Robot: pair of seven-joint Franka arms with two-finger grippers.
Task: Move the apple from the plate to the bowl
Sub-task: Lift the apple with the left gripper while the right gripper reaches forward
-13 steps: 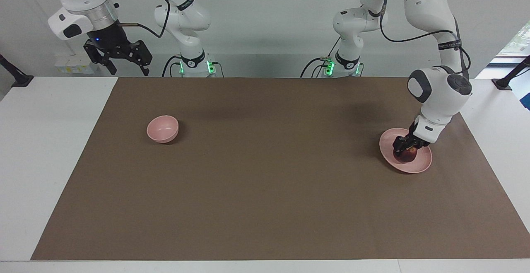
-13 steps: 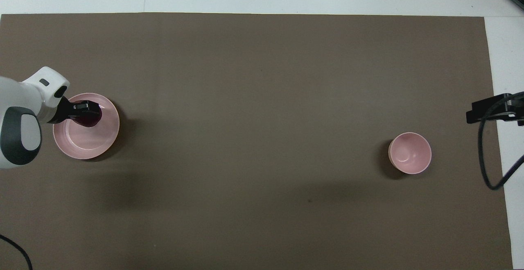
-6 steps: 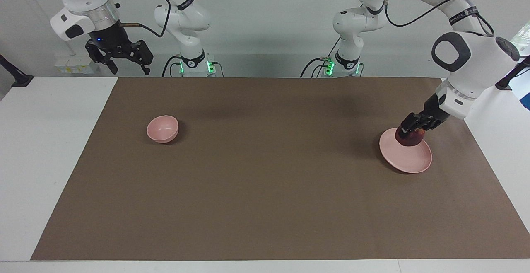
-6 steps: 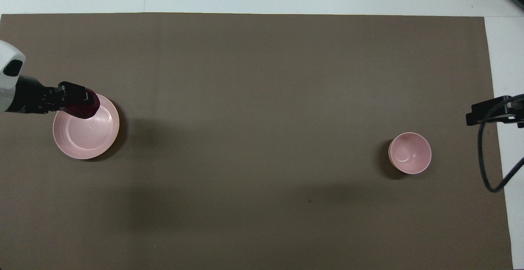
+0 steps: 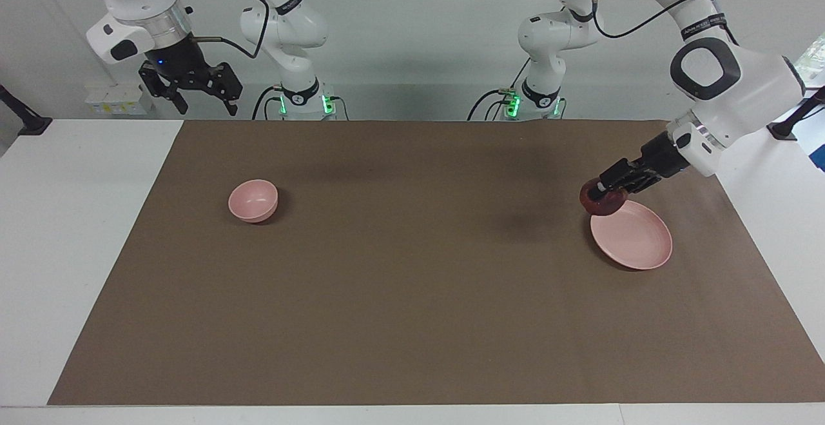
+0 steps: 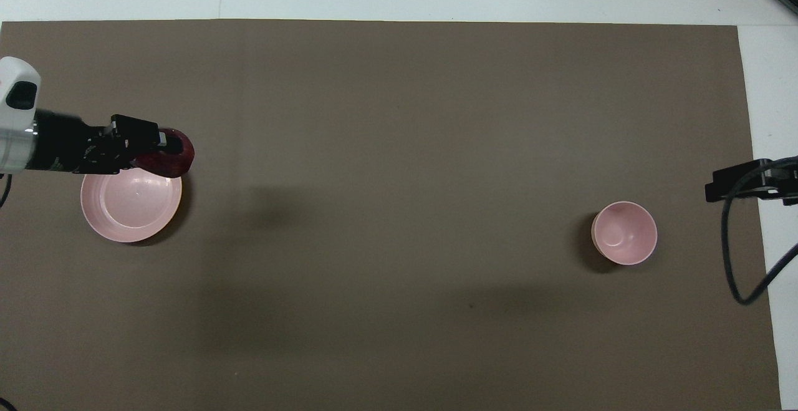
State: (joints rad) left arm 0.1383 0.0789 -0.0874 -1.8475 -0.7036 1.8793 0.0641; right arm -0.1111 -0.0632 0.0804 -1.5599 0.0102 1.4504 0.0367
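Note:
My left gripper (image 5: 606, 191) (image 6: 163, 149) is shut on the dark red apple (image 5: 599, 200) (image 6: 169, 160) and holds it in the air over the rim of the pale pink plate (image 5: 635, 244) (image 6: 128, 208), which lies bare toward the left arm's end of the table. The small pale pink bowl (image 5: 253, 200) (image 6: 624, 232) stands toward the right arm's end with nothing in it. My right gripper (image 5: 191, 89) hangs open, raised over the mat's edge at the right arm's end; in the overhead view only its dark tip (image 6: 745, 180) shows.
A brown mat (image 5: 412, 296) covers most of the white table (image 5: 77, 231). A black cable (image 6: 735, 255) hangs from the right arm beside the bowl.
The left gripper has lifted the apple off the plate and carried it up and toward the middle of the table. The right gripper has barely moved.

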